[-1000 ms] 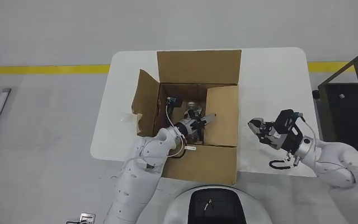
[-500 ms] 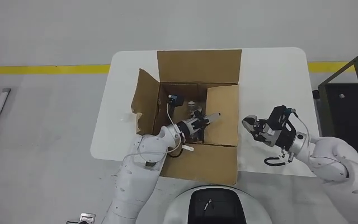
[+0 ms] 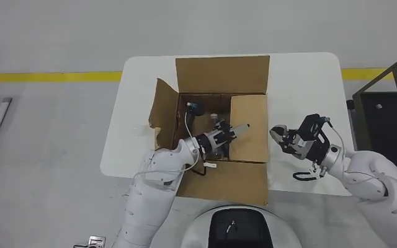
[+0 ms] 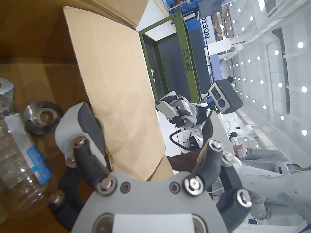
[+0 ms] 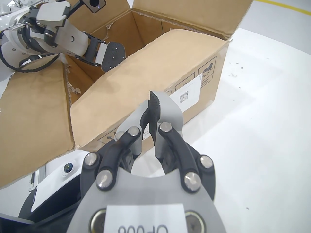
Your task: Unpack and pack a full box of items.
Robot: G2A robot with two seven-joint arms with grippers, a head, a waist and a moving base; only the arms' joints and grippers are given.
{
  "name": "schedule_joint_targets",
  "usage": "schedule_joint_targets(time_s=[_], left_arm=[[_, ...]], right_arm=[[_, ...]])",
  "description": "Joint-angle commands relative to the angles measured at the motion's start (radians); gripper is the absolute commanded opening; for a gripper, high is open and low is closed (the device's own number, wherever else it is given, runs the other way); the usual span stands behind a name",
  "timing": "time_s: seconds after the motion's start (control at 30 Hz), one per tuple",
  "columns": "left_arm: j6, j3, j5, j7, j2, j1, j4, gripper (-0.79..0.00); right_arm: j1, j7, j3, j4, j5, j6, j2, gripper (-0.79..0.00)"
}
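Probably flap-opening: left gripper (image 3: 231, 132), spread wide astride the 3 o'clock flap (image 3: 249, 127) of the mid-table box (image 3: 222, 73), should pinch the edge then swing outward; right gripper (image 5: 151, 115), closed empty, hovers beyond at 3 o'clock

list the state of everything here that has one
box, open, on the table
right flap, folded in over the opening
left gripper, open, astride that flap
right gripper, shut, empty, beside the box
bottle, inside the box
flange, flat on the box floor
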Motion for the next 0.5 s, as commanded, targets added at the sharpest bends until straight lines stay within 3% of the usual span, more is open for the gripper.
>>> schedule_joint_targets(time_s=[0.0,0.27,0.47], left_arm=[[0.027,0.001,0.072,0.020,0.003,0.003,0.002,0.000],[0.087,0.009,0.212,0.016,0.013,0.014,0.008,0.000],[0.066,0.022,0.028,-0.037,0.004,0.018,0.007,0.000]], right_arm=[[-0.004,0.000,0.003,0.000,0.000,0.003,0.000,-0.785],[-0.014,0.015,-0.005,0.003,-0.003,0.025,-0.001,-0.785],[-0.002,0.019,-0.024,0.006,0.002,0.026,-0.004,-0.785]])
